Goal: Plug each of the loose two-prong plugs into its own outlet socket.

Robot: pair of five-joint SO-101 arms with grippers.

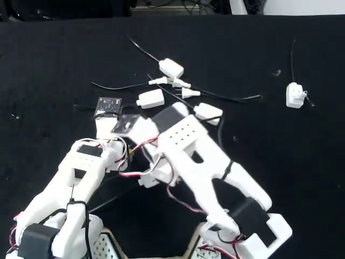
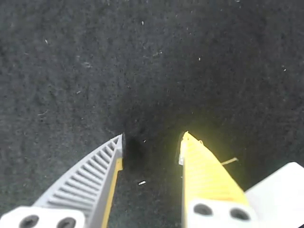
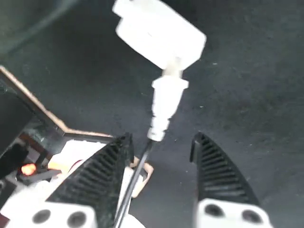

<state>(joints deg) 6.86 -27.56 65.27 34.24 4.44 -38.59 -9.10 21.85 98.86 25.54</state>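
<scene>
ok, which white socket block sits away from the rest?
The block at the high view's far right, alone; the other blocks bunch together near the centre.

The high view hangs fixed above the black table [image 1: 48, 59] and looks down and forward. The arm bases sit at its near edge and the table's far edge at its top, so it takes in the left arm [image 1: 81, 167] and the right arm [image 1: 199, 151] whole.

The left wrist view sits just behind the left arm's jaws and looks along them, steeply down and very near the bare table [image 2: 142, 57].

The right wrist view looks past the right arm's jaws, close on a white plug [image 3: 166, 102] at the corner of a white socket block [image 3: 159, 33].

All three views share the black table surface.
</scene>
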